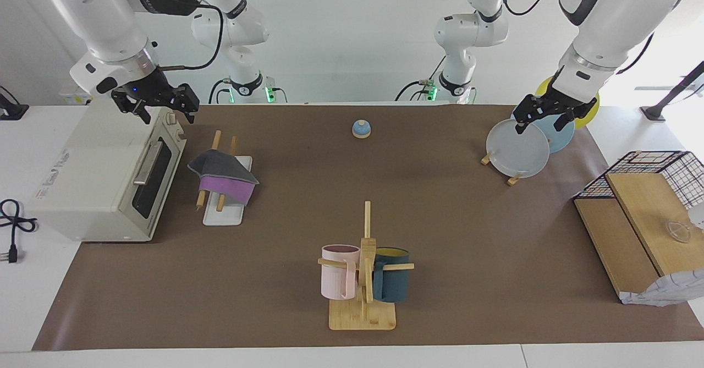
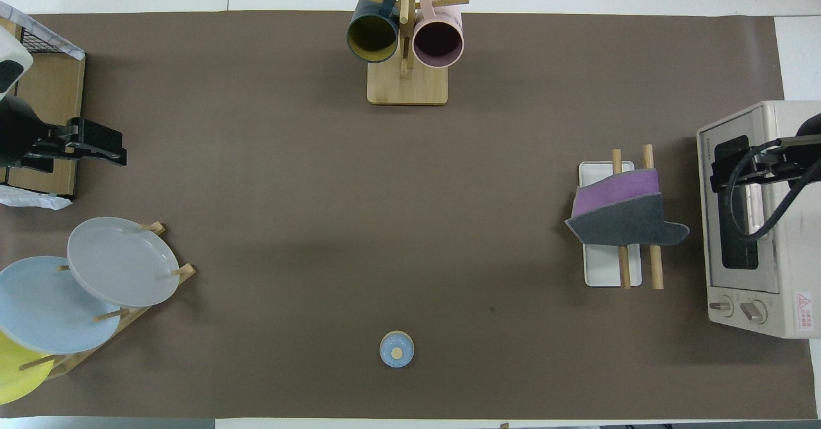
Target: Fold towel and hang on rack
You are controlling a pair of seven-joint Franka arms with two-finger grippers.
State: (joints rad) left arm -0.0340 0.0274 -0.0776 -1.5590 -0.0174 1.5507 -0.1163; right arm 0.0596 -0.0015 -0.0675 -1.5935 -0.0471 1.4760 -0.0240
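Table [image 1: 451, 230]: brown mat fills the frame; towel work is confined to the left-centre of the facing view.
Toaster oven [image 1: 104, 178]: at the left edge of the facing view, door closed, just beside the rack.
Right gripper [image 1: 157, 104]: upper left of the facing view, in the air over the oven's top corner; fingers spread, nothing between them.
Left gripper [image 1: 550, 116]: upper right of the facing view, in the air over the plate stand [image 1: 514, 153]; fingers apart and empty; this arm waits.
Rack [image 1: 225, 203]: left-centre of the facing view, two wood rods over a white base.
Towel [image 1: 225, 178]: draped across both rods of the rack, folded over, grey layer on top, purple face showing below; one grey corner overhangs toward the oven in the overhead view [image 2: 625, 214].
Step in hand: judged complete or all but; the towel hangs folded, neither gripper touches it.
Next move: judged to call for no further grasp, only parking both arms clear. If neatness is required, the skewed overhanging corner needs squaring on the rods.
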